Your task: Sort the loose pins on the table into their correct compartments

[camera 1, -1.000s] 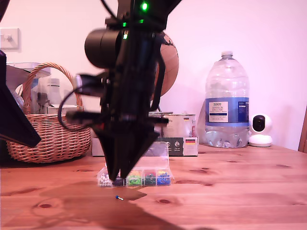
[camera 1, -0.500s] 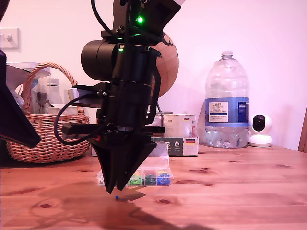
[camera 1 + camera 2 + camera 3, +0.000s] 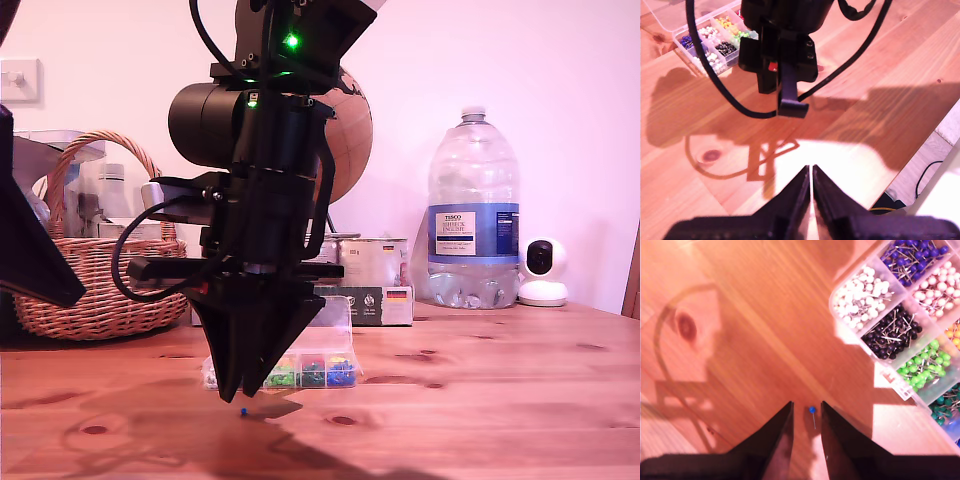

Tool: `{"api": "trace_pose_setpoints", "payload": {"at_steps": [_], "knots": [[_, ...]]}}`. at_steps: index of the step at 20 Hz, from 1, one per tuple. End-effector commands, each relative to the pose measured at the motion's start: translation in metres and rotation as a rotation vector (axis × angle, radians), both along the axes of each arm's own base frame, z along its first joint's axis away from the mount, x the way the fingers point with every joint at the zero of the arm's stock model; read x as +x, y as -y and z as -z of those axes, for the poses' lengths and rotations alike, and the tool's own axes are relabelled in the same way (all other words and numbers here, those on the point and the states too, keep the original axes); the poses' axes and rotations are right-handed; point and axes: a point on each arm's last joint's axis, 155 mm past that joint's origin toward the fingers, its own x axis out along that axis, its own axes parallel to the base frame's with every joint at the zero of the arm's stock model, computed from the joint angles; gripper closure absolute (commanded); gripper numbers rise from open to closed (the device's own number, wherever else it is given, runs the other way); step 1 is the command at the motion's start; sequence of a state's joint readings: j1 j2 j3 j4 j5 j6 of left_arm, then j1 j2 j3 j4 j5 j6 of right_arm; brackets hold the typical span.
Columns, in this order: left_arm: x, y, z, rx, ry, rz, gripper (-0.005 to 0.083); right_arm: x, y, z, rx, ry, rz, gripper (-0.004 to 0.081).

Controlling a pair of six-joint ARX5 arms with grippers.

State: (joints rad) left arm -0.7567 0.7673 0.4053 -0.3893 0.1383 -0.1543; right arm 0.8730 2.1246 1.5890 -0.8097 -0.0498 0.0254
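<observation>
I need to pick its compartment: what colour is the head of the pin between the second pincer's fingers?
Blue; the pin shows best in the second wrist view.

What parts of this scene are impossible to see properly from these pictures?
- Pin box: in the exterior view, my second gripper covers its near-left sections.
- Pin box: cut off by the second wrist view's frame.
- Blue pin: its shaft is too thin to trace in the exterior view.
- Other loose pins: none visible anywhere.
- Basket contents: blurred, partly behind the arm.

Behind my worktop [image 3: 520, 400] stands a pale pinkish wall [image 3: 520, 60] with a light switch [image 3: 20, 80] at the exterior view's left. Warm light casts dark shadows across the orange-brown wood.
</observation>
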Motion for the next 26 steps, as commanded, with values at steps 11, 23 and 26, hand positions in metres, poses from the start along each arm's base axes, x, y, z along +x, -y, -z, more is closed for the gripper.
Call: {"api": "trace_pose_setpoints", "payload": {"at_steps": [11,23,26], "knots": [[-0.001,0.0,0.002,-0.003,-0.005,0.0,0.0795,-0.005,0.0,0.02,-0.03,-0.027,-0.012,0.0631],[-0.001,-0.001,0.002,-0.001,-0.007,0.0,0.0795,-0.009,0.005,0.034,-0.062,-0.051,-0.025,0.0649],[-0.001,-0.001,0.002,-0.001,-0.007,0.0,0.0795,-0.007,0.004,0.034,-0.056,-0.043,-0.032,0.0656]]}}
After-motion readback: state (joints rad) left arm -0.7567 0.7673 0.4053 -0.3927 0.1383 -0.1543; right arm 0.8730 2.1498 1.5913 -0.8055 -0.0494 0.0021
